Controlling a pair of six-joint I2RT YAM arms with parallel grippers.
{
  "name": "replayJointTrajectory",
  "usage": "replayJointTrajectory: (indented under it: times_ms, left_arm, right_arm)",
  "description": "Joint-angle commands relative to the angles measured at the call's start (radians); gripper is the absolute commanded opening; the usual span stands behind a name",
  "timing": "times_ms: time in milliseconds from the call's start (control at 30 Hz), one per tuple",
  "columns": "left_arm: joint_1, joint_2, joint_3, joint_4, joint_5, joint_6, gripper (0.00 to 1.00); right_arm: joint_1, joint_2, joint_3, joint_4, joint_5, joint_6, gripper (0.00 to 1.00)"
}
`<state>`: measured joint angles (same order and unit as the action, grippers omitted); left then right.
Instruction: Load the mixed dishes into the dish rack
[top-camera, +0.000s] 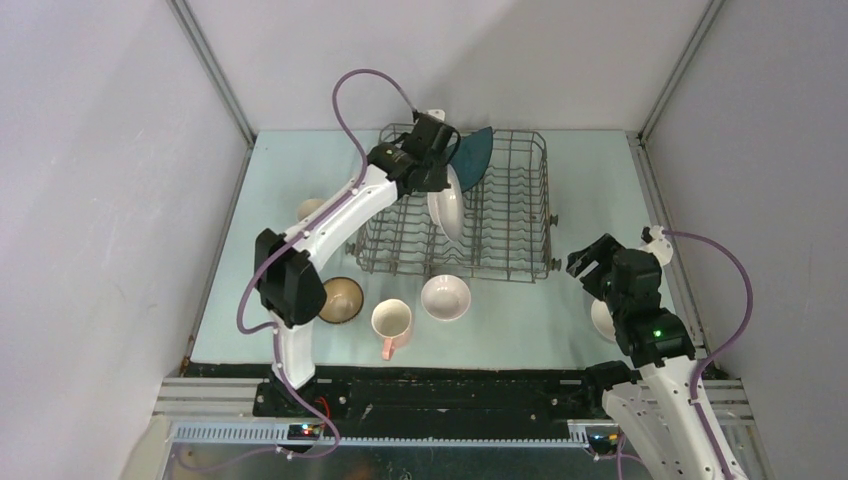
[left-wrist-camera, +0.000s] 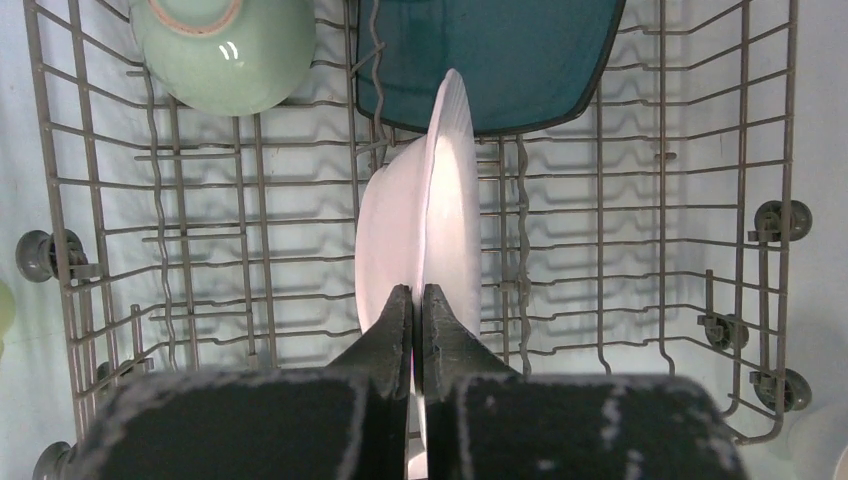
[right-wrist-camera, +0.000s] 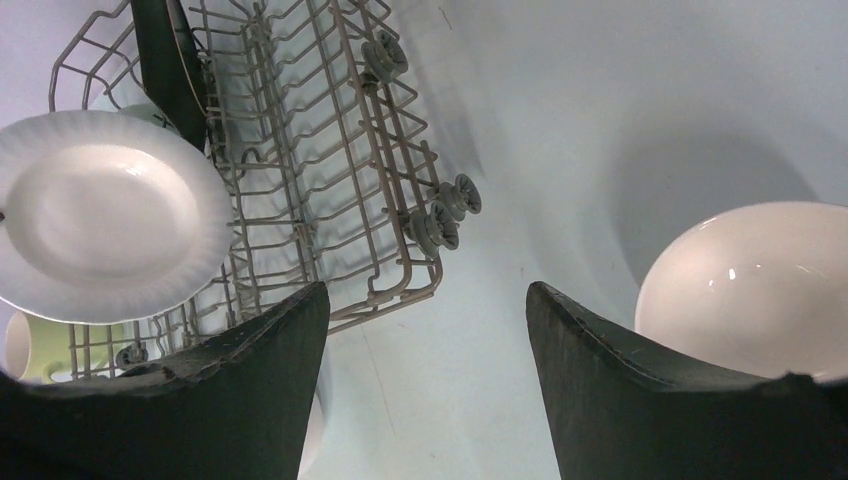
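My left gripper (top-camera: 438, 162) is shut on the rim of the white round plate (left-wrist-camera: 440, 200) and holds it on edge over the middle of the grey wire dish rack (top-camera: 547, 215). The dark teal angular plate (left-wrist-camera: 490, 60) stands at the rack's far end, with the pale green bowl (left-wrist-camera: 225, 50) in the far left corner. On the table in front of the rack are the brown bowl (top-camera: 340, 298), the pink mug (top-camera: 392, 322) and a white bowl (top-camera: 445, 297). My right gripper (top-camera: 590, 258) is open and empty, right of the rack, beside another white bowl (right-wrist-camera: 750, 285).
The pale yellow-green mug (top-camera: 312, 208) sits on the table left of the rack, partly behind my left arm. The rack has small wheels (right-wrist-camera: 440, 215) along its sides. Grey walls close in the table on the left, back and right.
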<state>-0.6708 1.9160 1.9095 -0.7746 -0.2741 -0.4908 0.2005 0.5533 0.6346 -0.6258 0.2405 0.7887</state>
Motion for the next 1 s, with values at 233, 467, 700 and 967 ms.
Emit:
replayJointTrajectory:
  times_ms: [233,467,700,967]
  left_arm:
    - [0.006,-0.027,-0.149,0.283,0.117,-0.123,0.0]
    - [-0.007,-0.094,-0.244,0.33,0.104,-0.143,0.0]
    - [-0.012,-0.042,-0.22,0.322,0.097,-0.128,0.04]
    - [-0.01,-0.066,-0.232,0.282,0.083,-0.118,0.52]
  right_arm:
    - [-0.012,0.013,0.025,0.026,0.026,-0.015,0.74]
    - [-0.018,0.026,0.025,0.03,0.024,-0.021,0.74]
    - [-0.02,0.041,0.025,0.04,-0.001,-0.024,0.76]
    - [-0.023,0.03,0.025,0.041,-0.025,-0.062,0.9]
